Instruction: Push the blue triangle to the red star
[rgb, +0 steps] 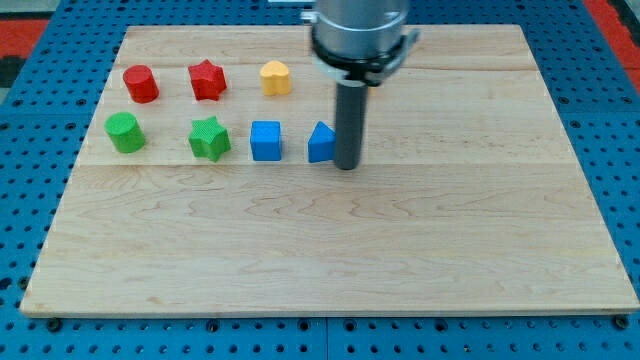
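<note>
Looking at the blue triangle (321, 143): it sits mid-worktop (400, 250), w/ my tip (346, 166) touching or just beside its right edge, partly hiding it. No gripper on this rig, just a rod, so nothing opens or shuts. Prob a light, rigid block that slides easy and may spin if hit off-centre, so push square on the right face. Red star (207, 79) is up-left; blue cube (265, 140) and green star (209, 138) sit between-ish. No containers anywhere.

Views: one camera only.
Position: in front of the table (330, 270), raised above its near edge.
Facing: downward toward the far edge.
Range: moderate; all four table corners show.
</note>
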